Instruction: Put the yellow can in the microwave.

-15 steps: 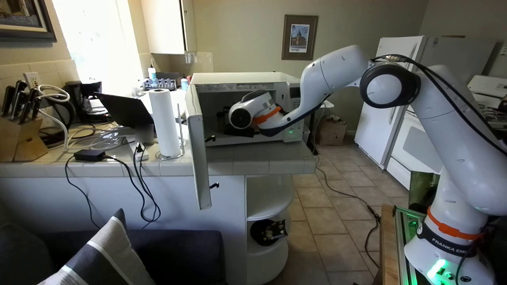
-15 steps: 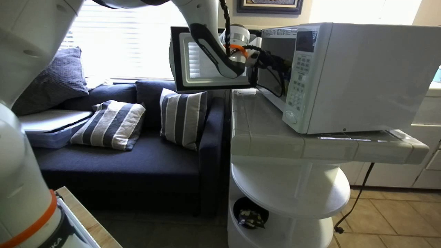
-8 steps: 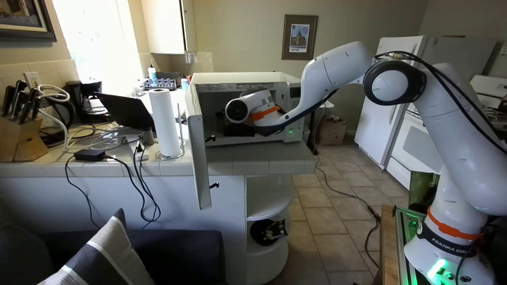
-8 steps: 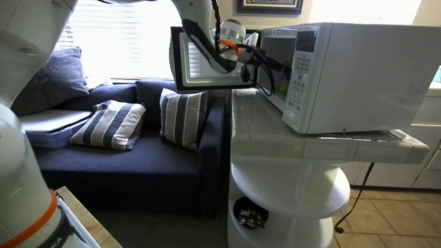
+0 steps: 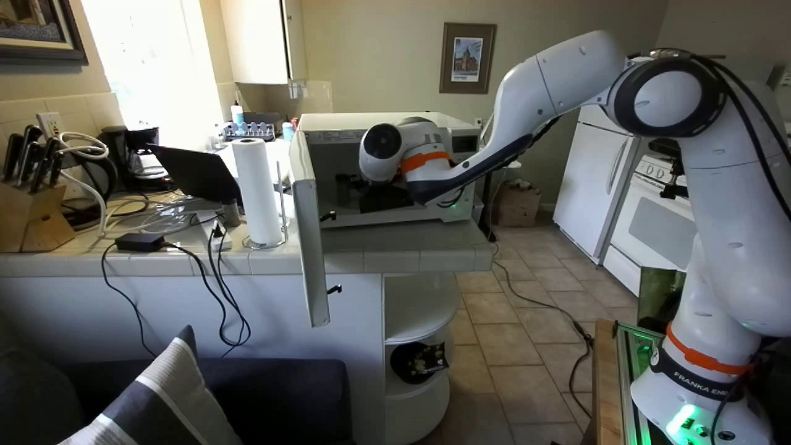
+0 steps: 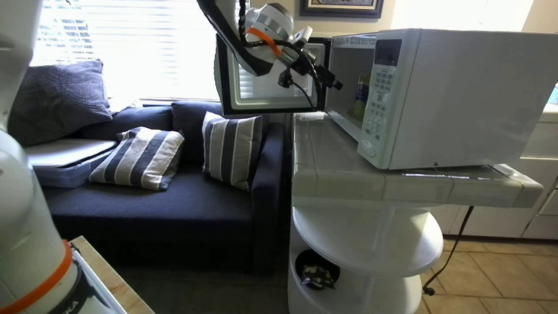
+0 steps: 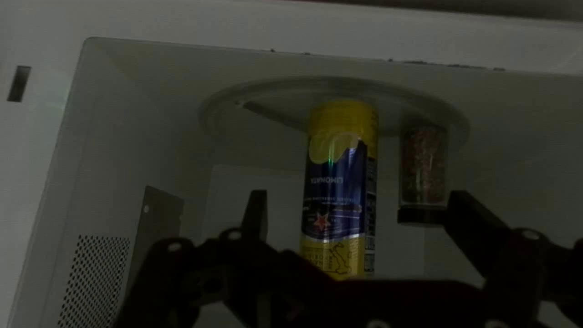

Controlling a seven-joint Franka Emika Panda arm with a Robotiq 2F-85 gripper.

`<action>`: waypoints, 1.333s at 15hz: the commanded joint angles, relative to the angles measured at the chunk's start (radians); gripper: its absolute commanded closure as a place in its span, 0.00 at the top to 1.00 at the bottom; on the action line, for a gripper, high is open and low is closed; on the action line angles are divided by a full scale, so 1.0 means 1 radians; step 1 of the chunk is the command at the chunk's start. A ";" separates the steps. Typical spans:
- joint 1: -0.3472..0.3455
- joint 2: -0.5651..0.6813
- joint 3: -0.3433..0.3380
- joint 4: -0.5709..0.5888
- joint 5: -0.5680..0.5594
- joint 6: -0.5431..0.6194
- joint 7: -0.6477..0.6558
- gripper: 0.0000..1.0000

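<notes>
– Our hand point(image 6: 337, 83) has drawn back in the last half second, from close by the yellow can point(image 6: 361, 93) to the mouth of the microwave point(image 6: 462, 96). The can stays put, partly hidden by the control panel point(image 6: 378, 100) in that exterior view. Are we holding anything?

– Nothing. Our wrist view, which stands upside down, shows the hand spread wide, with the can beyond it and no contact that we can make out. The can stands upright on the turntable point(image 7: 282, 98), with a dark-lidded jar point(image 7: 423, 166) just beside it.

– So we count the placing as done?

– We do: the can is inside and let go. What remains, as we judge it, is coming away cleanly; the task does not ask us to close the door point(image 5: 311, 247).

– Which edges matter to us?

– The door stands swung wide on the side away from the control panel, so we should not drift that way. The panel side bounds us opposite. Our cable point(image 6: 318, 85) hangs in a loop by the hand and could catch on either.

– And room?

– Straight back out, over the bench point(image 6: 335, 148) in front of the mouth, looks like our easiest line. Whether our hand is fully outside yet, we cannot tell.
</notes>
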 commanded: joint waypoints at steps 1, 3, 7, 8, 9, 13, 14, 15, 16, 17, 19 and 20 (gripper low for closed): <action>-0.017 -0.192 0.014 -0.203 0.182 0.059 -0.239 1.00; -0.048 -0.270 0.042 -0.257 0.290 0.046 -0.386 1.00; -0.035 -0.411 -0.001 -0.320 0.560 0.042 -0.691 1.00; -0.032 -0.436 -0.008 -0.322 0.612 0.025 -0.749 1.00; -0.028 -0.464 -0.015 -0.322 0.665 0.012 -0.804 1.00; -0.035 -0.535 -0.037 -0.281 0.874 -0.044 -0.976 1.00; -0.040 -0.551 -0.040 -0.272 0.889 -0.053 -0.981 1.00; -0.043 -0.570 -0.044 -0.266 0.915 -0.062 -1.004 1.00; -0.048 -0.585 -0.047 -0.259 0.925 -0.076 -1.016 1.00; -0.053 -0.596 -0.052 -0.250 0.944 -0.082 -1.025 1.00; -0.061 -0.584 -0.038 -0.249 0.910 -0.057 -1.000 1.00; -0.064 -0.594 -0.040 -0.249 0.915 -0.060 -1.006 1.00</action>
